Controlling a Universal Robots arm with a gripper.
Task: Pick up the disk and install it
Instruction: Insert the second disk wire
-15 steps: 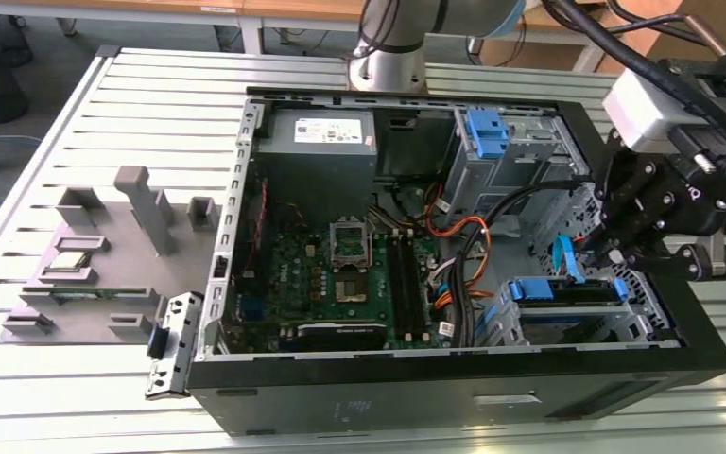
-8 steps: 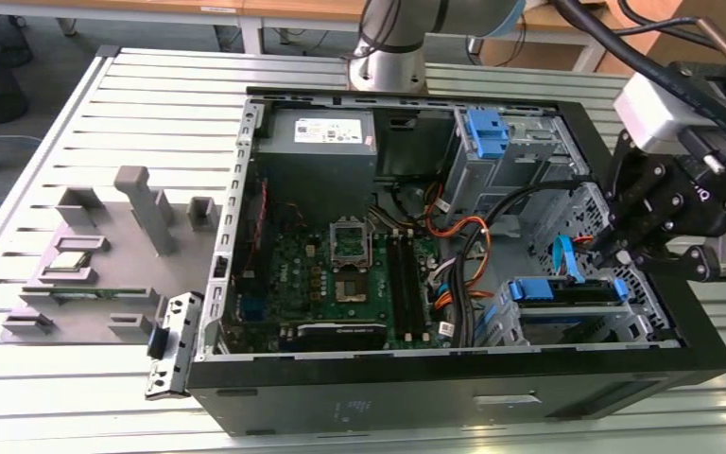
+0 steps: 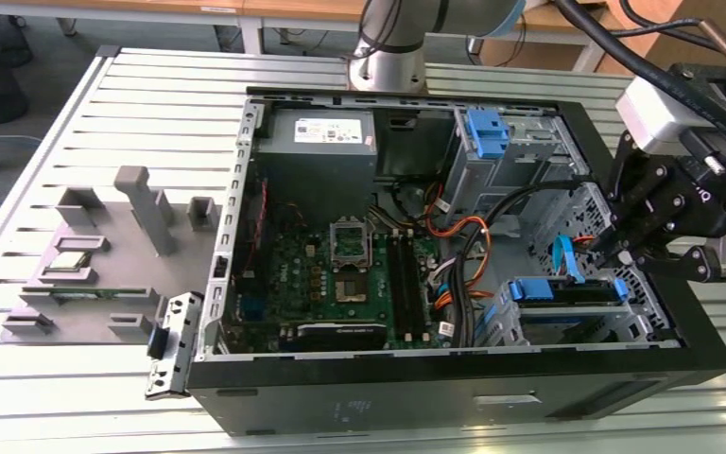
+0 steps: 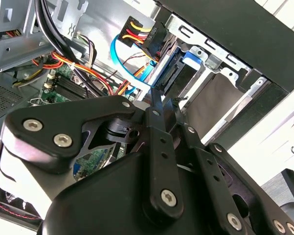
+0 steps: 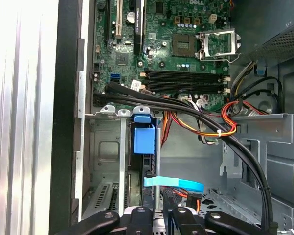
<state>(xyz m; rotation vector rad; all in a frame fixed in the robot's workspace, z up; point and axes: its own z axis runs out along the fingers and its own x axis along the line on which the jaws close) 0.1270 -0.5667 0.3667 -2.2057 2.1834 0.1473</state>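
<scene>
Outside, in the exterior view, the arm reaches in from that view's right and bends down over the open computer case [image 3: 464, 378], which lies on its side on the slatted desk [image 3: 111, 104]. Its black hand [image 3: 647, 253] hangs just above the lower drive bay at the case's right end, fingers pointing down and inward. The disk [image 3: 562, 301] sits in that bay, its blue rails showing along the top edge, with a blue flat cable [image 3: 562, 260] rising beside it. Farther back, the grey power supply box [image 3: 319, 132] fills a corner, and the green circuit board [image 3: 337, 274] covers the case floor. A grey parts holder [image 3: 98, 255] stands on the desk at the exterior view's left.

In the second wrist view, the hand's black linkage [image 4: 151, 161] takes up the foreground, tilted toward the bay. The fingers are slightly apart. Beyond it, the blue cable [image 4: 124, 73] curves toward the blue-edged bay frame [image 4: 193, 58].

In the first wrist view, the camera looks down into the case; the finger links [image 5: 156, 220] sit at the edge, right behind a blue latch [image 5: 144, 139] and the blue cable [image 5: 173, 183]. Black and orange wires [image 5: 205, 129] cross above the board [image 5: 176, 49].
</scene>
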